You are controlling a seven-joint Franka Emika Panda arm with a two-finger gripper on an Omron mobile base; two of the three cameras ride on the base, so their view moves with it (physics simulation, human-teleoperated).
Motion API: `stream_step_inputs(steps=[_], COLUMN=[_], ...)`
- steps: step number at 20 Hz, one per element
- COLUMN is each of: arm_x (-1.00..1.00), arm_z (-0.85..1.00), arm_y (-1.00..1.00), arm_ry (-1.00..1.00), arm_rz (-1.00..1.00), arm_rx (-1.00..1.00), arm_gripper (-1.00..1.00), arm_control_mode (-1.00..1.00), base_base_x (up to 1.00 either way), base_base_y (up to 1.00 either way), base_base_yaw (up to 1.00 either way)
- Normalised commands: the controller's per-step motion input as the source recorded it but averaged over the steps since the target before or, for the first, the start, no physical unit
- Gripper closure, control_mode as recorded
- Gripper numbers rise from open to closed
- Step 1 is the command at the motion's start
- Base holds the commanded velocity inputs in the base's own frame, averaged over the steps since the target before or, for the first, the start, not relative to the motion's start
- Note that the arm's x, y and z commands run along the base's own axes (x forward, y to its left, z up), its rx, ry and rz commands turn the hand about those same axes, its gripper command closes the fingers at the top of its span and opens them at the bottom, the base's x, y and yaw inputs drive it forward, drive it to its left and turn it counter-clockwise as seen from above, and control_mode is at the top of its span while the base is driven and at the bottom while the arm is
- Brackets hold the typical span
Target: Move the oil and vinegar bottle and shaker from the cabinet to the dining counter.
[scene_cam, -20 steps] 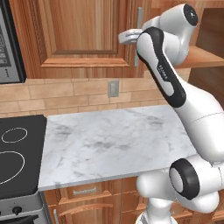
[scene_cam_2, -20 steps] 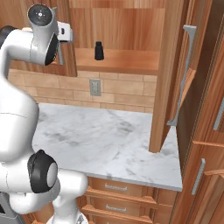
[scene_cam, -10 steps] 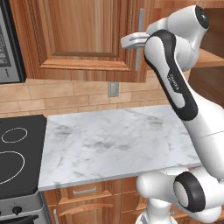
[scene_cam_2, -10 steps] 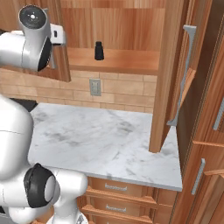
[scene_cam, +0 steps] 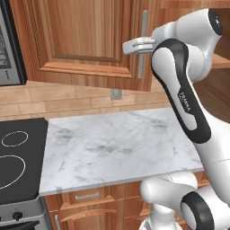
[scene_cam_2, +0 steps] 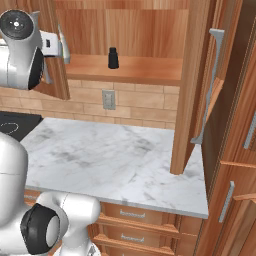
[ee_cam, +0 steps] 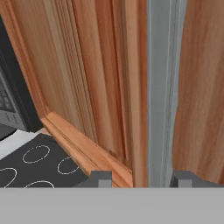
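The white arm's pincer (ee_cam: 140, 179) straddles the long silver bar handle (ee_cam: 162, 87) of the reddish-brown wooden wall cabinet (scene_cam: 81, 40), jaws part open; contact cannot be told. Probably swinging the door aside, since the small black shaker (scene_cam_2: 113, 58) stands on the shelf beyond.

The cabinet (scene_cam_2: 125, 67) runs off the top edge of the right base view, so its upper shelf space is unseen. The arm's white body hides the cabinet's left door there. The shaker (scene_cam_2: 113, 58) is too small for detail. The stove (scene_cam: 15, 161) is cut by the left edge.
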Motion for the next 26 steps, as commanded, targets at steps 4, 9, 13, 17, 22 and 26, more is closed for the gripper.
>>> stream_step_inputs(steps=[4,9,13,17,22,26], arm_x=[-0.62,-0.58,-0.57,-0.54,-0.48,-0.36], arm_z=[0.00,0.00,0.00,0.00,-0.01,-0.01], arm_y=[0.60,0.59,0.59,0.59,0.60,0.65], arm_ry=[0.00,0.00,0.00,0.00,0.00,0.00], arm_rz=[0.00,0.00,0.01,0.02,0.03,0.03], arm_rx=[0.04,0.06,0.05,0.06,0.06,0.05], arm_gripper=[1.00,1.00,1.00,1.00,1.00,1.00], arm_control_mode=[-1.00,-1.00,-1.00,-1.00,-1.00,-1.00], base_base_x=[0.00,0.00,0.00,0.00,0.00,0.00], base_base_y=[0.00,0.00,0.00,0.00,0.00,0.00], base_base_yaw=[0.00,0.00,0.00,0.00,0.00,0.00])
